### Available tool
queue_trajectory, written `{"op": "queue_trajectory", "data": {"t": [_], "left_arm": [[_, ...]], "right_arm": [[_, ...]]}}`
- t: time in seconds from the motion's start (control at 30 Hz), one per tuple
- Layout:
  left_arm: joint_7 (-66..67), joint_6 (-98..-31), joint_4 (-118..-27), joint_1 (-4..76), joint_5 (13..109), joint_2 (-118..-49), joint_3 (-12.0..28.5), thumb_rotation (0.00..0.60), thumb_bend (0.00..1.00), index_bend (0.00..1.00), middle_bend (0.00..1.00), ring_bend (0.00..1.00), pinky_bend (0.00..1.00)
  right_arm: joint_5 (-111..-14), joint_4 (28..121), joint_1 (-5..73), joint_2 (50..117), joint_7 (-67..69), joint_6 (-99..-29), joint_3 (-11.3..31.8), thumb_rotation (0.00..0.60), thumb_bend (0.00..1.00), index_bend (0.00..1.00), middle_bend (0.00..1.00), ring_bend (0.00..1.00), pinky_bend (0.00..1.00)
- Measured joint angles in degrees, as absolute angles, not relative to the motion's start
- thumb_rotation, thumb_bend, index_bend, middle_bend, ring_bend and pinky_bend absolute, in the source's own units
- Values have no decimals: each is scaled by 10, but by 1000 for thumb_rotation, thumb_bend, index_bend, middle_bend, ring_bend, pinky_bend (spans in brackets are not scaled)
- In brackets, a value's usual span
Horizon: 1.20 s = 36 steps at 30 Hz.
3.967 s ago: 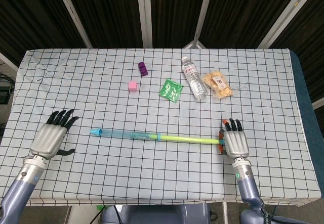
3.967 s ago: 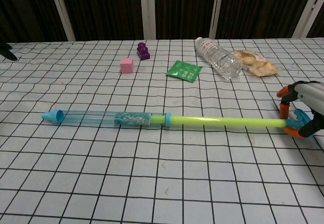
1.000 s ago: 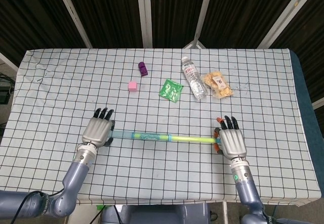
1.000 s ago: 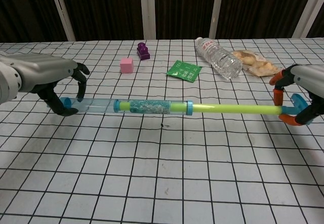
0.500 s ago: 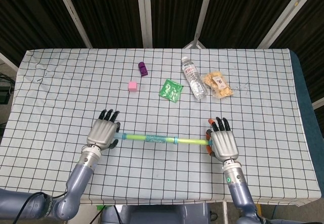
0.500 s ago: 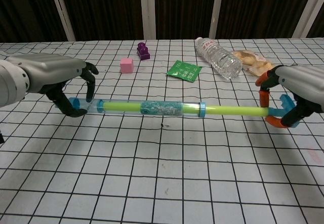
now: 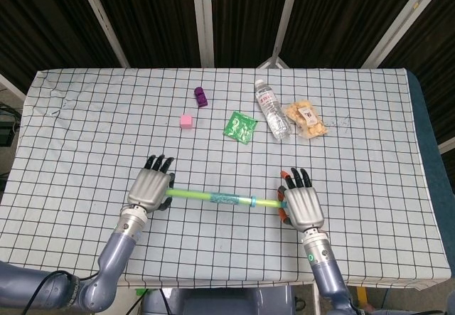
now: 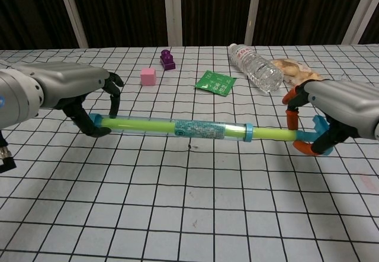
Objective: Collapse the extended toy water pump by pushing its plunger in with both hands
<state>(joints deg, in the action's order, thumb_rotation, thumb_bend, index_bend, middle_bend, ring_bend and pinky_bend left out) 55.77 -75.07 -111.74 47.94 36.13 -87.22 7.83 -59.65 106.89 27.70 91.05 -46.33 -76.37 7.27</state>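
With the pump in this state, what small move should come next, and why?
Probably press the right hand a little further toward the left hand: a short stretch of yellow-green plunger shows between the barrel's blue collar and the light blue handle, so the toy water pump isn't fully collapsed.

On the table lay one toy water pump (image 7: 213,197), one water bottle (image 7: 272,109), one snack bag (image 7: 306,118), one green sachet (image 7: 240,126), one pink cube (image 7: 186,121) and one purple block (image 7: 201,97); two robot hands (image 7: 150,188) (image 7: 301,207) were there.
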Motion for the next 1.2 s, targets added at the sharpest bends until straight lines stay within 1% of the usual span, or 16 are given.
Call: {"op": "queue_trajectory", "data": {"t": [0.53,0.6,0.63,0.7,0.77,0.8,0.83,0.87,0.93,1.0,1.03,1.13,1.2], "left_arm": [[554,-758,-1121,484,359,-882,74,600,522,567,54,0,0],[553,-759,-1122,484,359,-882,74,600,520,555,49,0,0],[553,-759,-1122,484,359,-881,73,600,517,539,43,0,0],[552,-759,-1124,484,360,-880,73,600,495,492,25,0,0],[552,-759,-1126,484,360,-877,72,600,428,436,7,0,0],[551,-760,-1127,483,360,-876,71,600,371,396,1,0,0],[550,-760,-1128,483,359,-874,70,600,316,352,0,0,0],[549,-760,-1129,482,357,-872,70,600,282,319,0,0,0],[547,-759,-1133,481,354,-867,70,600,209,223,0,0,0],[545,-758,-1136,480,352,-862,70,600,178,167,0,0,0],[544,-758,-1138,480,352,-860,69,600,169,145,0,0,0],[539,-758,-1142,477,351,-853,68,600,165,130,0,0,0],[534,-758,-1145,475,351,-848,67,600,165,127,0,0,0]], "right_arm": [[-597,1078,286,929,-483,-772,69,600,490,650,196,0,0],[-596,1078,286,929,-485,-773,69,600,491,631,196,0,0],[-596,1078,286,929,-486,-773,69,600,491,586,195,0,0],[-595,1078,286,928,-487,-774,68,600,491,457,178,0,0],[-594,1077,286,927,-487,-775,68,600,491,245,103,0,0],[-592,1077,285,926,-487,-775,68,600,491,146,59,0,0],[-589,1077,285,924,-487,-775,68,600,491,71,28,0,0],[-587,1076,285,922,-487,-775,69,600,492,13,6,0,0],[-581,1075,285,917,-487,-775,70,600,492,0,0,0,0],[-578,1074,284,912,-489,-775,71,600,491,0,0,0,0],[-576,1074,284,909,-490,-776,72,600,475,0,0,0,0],[-571,1077,282,901,-490,-779,73,600,443,0,0,0,0],[-569,1079,280,895,-490,-781,73,600,441,0,0,0,0]]}}
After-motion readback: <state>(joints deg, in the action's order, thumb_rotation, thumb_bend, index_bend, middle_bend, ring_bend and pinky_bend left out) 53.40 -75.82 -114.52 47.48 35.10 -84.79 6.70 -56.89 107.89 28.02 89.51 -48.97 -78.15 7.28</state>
